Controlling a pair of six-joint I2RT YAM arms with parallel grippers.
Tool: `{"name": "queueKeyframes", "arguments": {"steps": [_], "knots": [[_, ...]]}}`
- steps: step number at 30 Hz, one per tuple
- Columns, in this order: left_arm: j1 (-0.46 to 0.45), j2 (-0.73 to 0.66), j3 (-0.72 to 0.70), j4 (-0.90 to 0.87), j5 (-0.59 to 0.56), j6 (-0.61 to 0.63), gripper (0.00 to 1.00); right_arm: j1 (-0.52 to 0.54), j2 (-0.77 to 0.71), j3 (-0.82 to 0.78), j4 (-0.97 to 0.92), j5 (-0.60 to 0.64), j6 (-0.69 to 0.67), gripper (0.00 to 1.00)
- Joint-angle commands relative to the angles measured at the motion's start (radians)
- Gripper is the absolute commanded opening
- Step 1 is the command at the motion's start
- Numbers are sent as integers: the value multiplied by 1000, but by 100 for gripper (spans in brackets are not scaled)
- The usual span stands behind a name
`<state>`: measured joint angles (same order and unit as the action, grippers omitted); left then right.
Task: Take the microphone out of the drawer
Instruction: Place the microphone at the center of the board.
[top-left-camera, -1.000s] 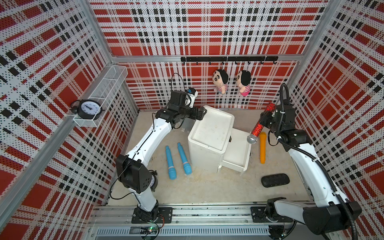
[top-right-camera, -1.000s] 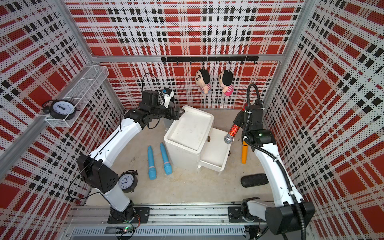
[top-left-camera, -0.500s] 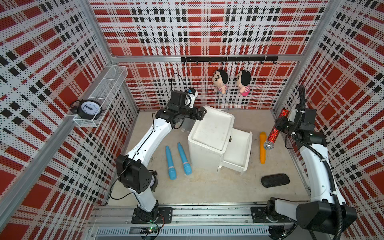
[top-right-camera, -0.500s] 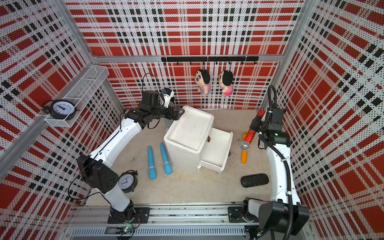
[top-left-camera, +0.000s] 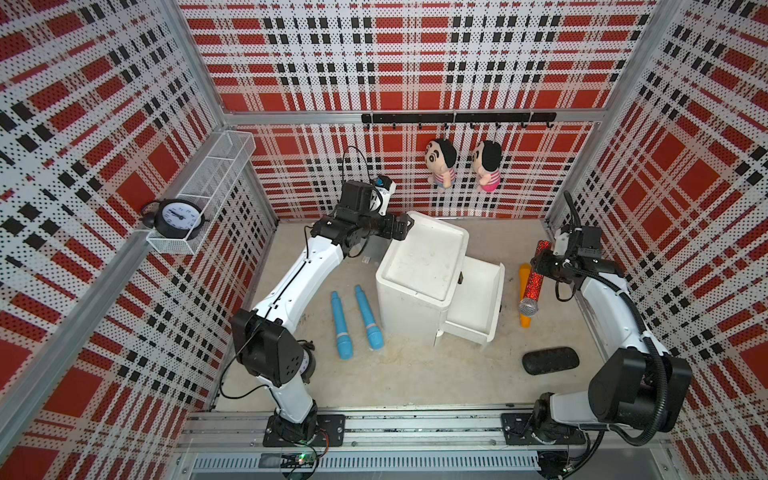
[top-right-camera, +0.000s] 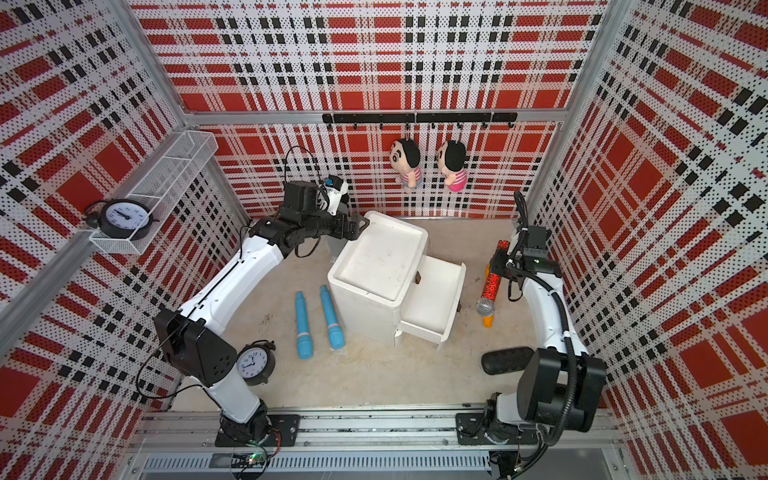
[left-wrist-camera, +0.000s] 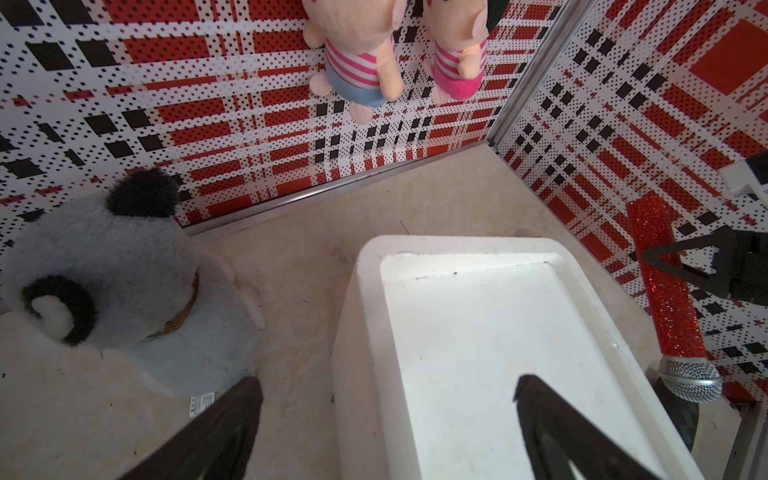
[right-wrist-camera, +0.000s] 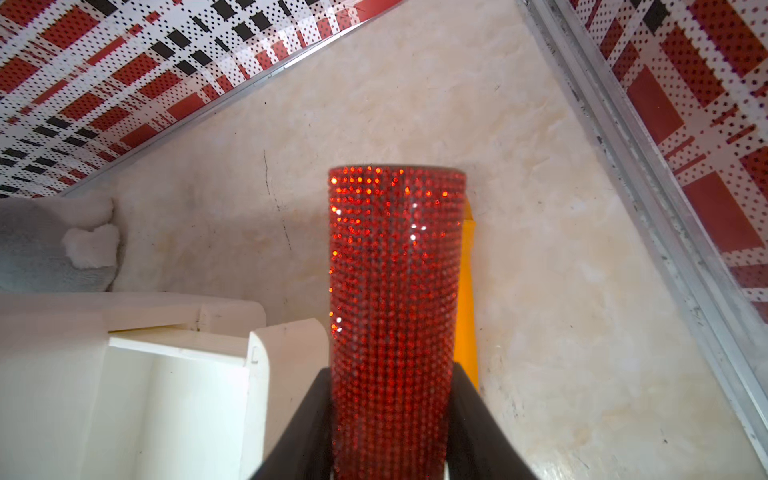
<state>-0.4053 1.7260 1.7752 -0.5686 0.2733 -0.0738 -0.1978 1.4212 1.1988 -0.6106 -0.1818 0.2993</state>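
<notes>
The microphone – a red glitter handle with a silver mesh head – is out of the drawer, clamped around its handle by the right claw. It hangs tilted, head low and toward the front, handle end up toward the back wall, just beside the drawer's front panel. The white drawer stands pulled out of its white cabinet – bare inside showing.

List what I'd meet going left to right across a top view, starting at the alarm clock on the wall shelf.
Alarm clock → blue microphone → second blue microphone → white cabinet → its open drawer → red glitter microphone. Orange stick and black case overlap that microphone, so left out.
</notes>
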Motion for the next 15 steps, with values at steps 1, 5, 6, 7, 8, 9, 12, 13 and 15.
{"name": "queueKeyframes", "arguments": {"steps": [1,5,6,7,8,9,12,13,15], "knots": [[0,10,-5,20,9,-1,98,2,43,-19,82,-26,-39,0],[-4,12,-6,17,6,2,98,28,115,-14,99,-10,-63,0],[-4,14,-4,17,6,3,98,38,134,-9,105,-1,-70,0],[-4,16,-3,16,6,3,98,48,154,-3,109,-3,-74,0],[-4,17,-2,14,8,2,98,55,173,3,116,-5,-79,0],[-5,18,0,14,9,2,98,64,195,9,118,-2,-80,0],[-6,16,0,10,2,8,98,87,267,46,115,11,-86,0],[-5,15,0,10,-1,8,98,96,288,58,111,20,-87,0],[-6,15,0,9,-3,11,98,110,332,85,100,30,-89,0]]}}
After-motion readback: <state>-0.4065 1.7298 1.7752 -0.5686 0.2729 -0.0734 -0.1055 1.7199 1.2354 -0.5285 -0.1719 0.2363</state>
